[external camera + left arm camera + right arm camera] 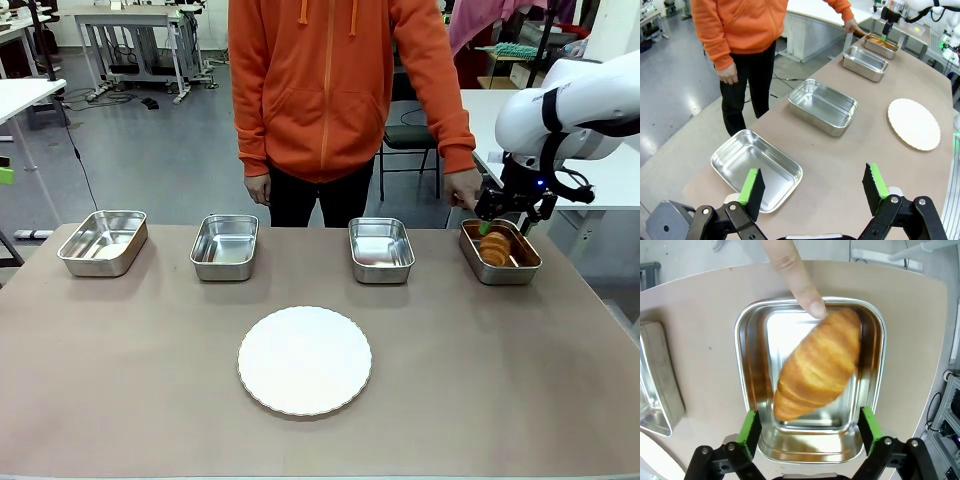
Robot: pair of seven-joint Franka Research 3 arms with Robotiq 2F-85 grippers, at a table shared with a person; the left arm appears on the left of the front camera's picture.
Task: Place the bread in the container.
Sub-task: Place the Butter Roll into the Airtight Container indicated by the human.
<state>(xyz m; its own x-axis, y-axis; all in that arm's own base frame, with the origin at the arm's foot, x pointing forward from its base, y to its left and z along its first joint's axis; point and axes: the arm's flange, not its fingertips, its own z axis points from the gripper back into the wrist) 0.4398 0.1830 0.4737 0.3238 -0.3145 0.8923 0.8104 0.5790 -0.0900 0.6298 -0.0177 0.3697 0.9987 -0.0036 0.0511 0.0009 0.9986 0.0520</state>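
bread: lying diagonally inside the container, rightmost steel tray on tabletop.
R tool: hovering just above tray, fingers spread wide, gripping nothing.
person's finger: touching bread's far end.
L tool: fingers spread, empty, sitting over tabletop near leftmost tray.
plate: white, sitting mid-tabletop.

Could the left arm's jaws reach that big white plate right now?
Probably yes: the white plate lies bare on the table, nothing between it and the open left gripper.
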